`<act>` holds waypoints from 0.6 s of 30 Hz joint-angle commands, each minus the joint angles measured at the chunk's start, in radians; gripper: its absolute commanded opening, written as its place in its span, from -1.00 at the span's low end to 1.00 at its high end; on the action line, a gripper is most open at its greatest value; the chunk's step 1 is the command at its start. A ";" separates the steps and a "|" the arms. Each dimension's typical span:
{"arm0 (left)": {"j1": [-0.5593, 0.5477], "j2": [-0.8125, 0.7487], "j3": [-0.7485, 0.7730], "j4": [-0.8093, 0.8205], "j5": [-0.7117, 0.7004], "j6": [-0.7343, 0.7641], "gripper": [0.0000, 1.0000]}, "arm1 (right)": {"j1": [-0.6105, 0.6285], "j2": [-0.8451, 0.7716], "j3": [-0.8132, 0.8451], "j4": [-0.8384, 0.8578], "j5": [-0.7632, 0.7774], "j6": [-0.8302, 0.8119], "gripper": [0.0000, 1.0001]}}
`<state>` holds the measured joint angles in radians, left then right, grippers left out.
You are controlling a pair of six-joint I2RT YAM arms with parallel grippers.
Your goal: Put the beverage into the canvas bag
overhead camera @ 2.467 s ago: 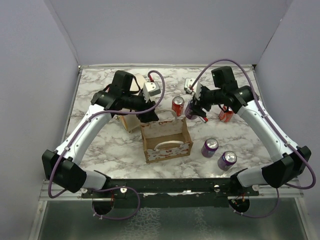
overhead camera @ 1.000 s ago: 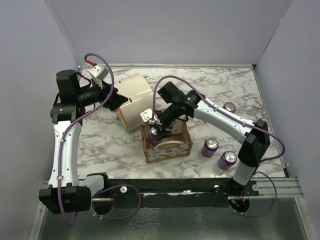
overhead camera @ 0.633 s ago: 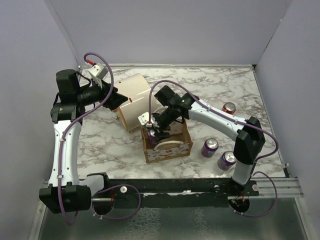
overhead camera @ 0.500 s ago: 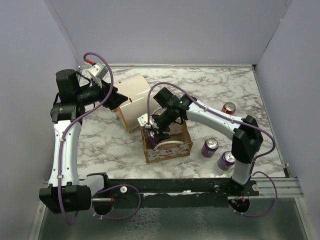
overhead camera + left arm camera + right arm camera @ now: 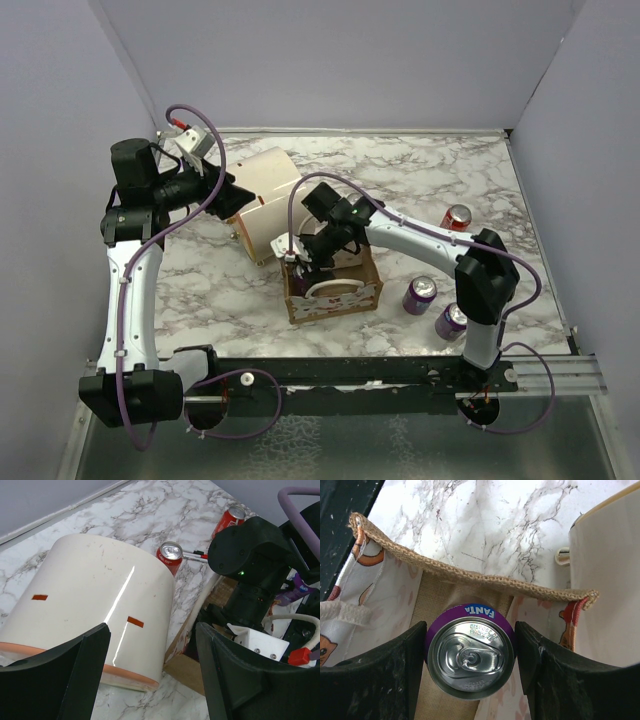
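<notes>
step: lowering can into bag | advice: keep can (image 5: 470, 650) upright, sink it straight to the floor of the bag (image 5: 365, 293), release only once it rests | right gripper (image 5: 471, 652): fingers pinch can sides, can inside bag's 9 o'clock end | left gripper (image 5: 152, 672): fingers spread, holding nothing, above cream cylinder (image 5: 95, 605)
</notes>
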<state>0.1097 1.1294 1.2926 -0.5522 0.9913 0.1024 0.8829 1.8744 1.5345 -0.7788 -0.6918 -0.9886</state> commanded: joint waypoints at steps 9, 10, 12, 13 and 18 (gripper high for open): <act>0.006 -0.034 -0.040 0.026 0.038 0.011 0.43 | 0.033 0.019 -0.002 0.118 0.017 0.038 -0.70; 0.007 -0.035 -0.042 0.026 0.038 0.012 0.43 | 0.033 0.022 -0.011 0.127 0.021 0.040 -0.67; 0.007 -0.038 -0.041 0.027 0.039 0.011 0.43 | 0.033 0.026 -0.024 0.143 0.031 0.047 -0.61; 0.006 -0.038 -0.043 0.026 0.040 0.012 0.43 | 0.033 0.025 -0.030 0.148 0.033 0.049 -0.57; 0.007 -0.041 -0.048 0.026 0.043 0.014 0.43 | 0.033 0.018 -0.040 0.163 0.045 0.065 -0.33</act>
<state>0.1101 1.1122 1.2526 -0.5468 0.9993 0.1059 0.9085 1.8965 1.4902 -0.6922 -0.6510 -0.9455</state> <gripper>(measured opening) 0.718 0.652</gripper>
